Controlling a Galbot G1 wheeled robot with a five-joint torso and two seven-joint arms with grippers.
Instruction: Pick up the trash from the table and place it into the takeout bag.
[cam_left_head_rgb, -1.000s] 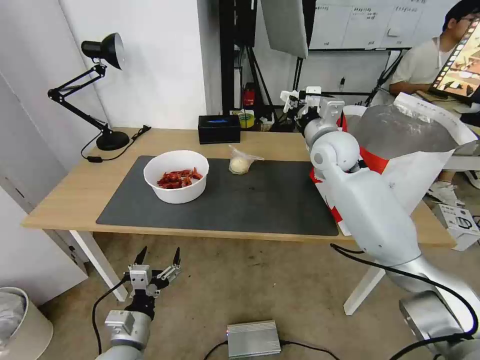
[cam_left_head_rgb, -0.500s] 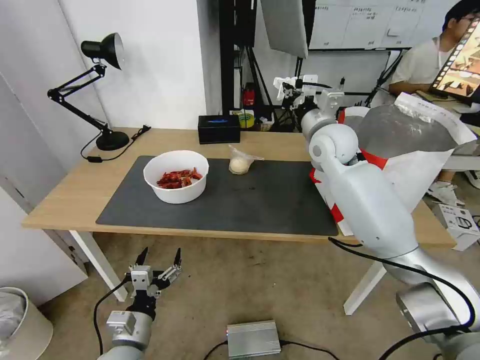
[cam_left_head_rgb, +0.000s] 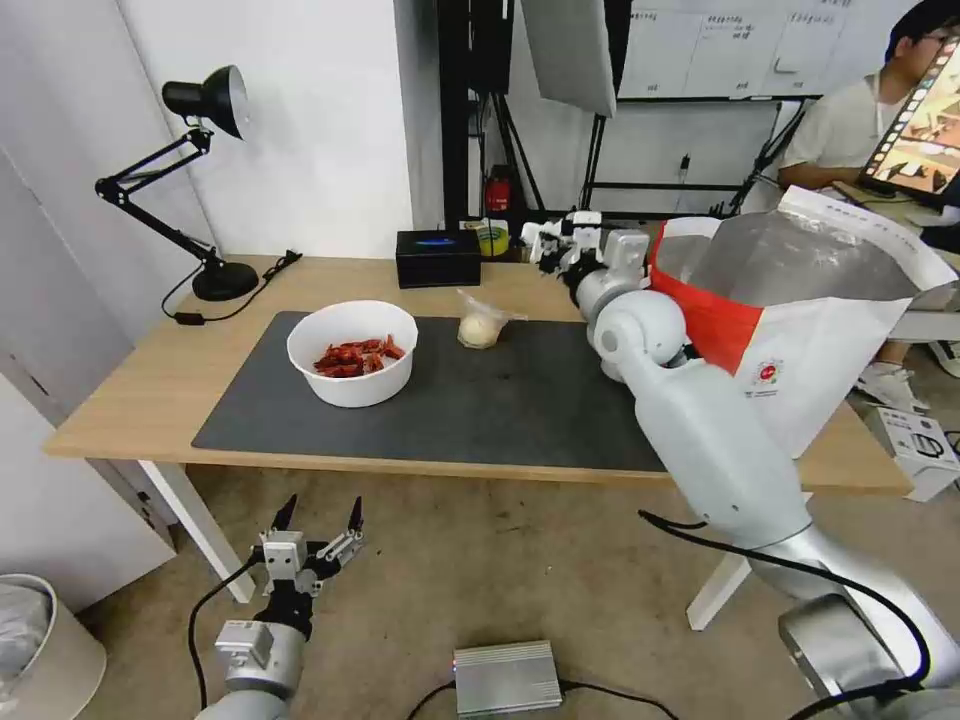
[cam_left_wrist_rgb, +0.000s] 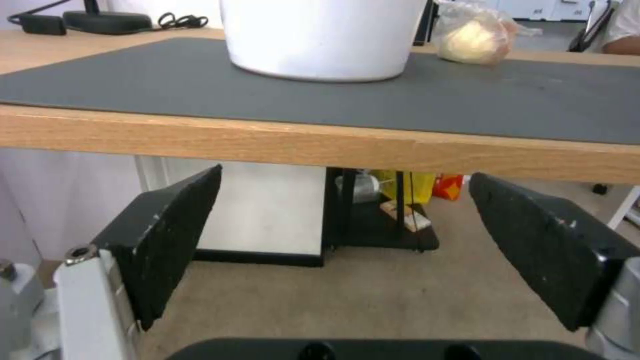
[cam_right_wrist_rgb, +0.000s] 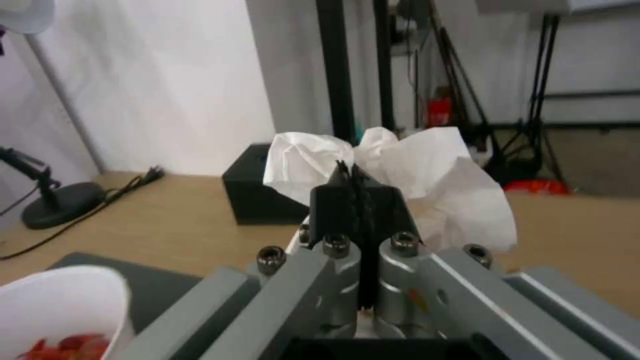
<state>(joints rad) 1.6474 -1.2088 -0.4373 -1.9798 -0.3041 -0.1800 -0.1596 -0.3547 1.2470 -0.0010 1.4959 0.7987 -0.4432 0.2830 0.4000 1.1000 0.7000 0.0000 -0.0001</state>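
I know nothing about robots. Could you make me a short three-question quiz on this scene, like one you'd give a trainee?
1. True or false: the right tool is shut on the crumpled white tissue.
2. What is in the white bowl on the dark mat?
A. red shell scraps
B. a folded cloth
C. water
3. Fill in the blank: the left tool hangs open, lower than the edge of the ___.

Key
1. True. Its fingers are pressed together with the tissue bunched around their tips.
2. A.
3. table.
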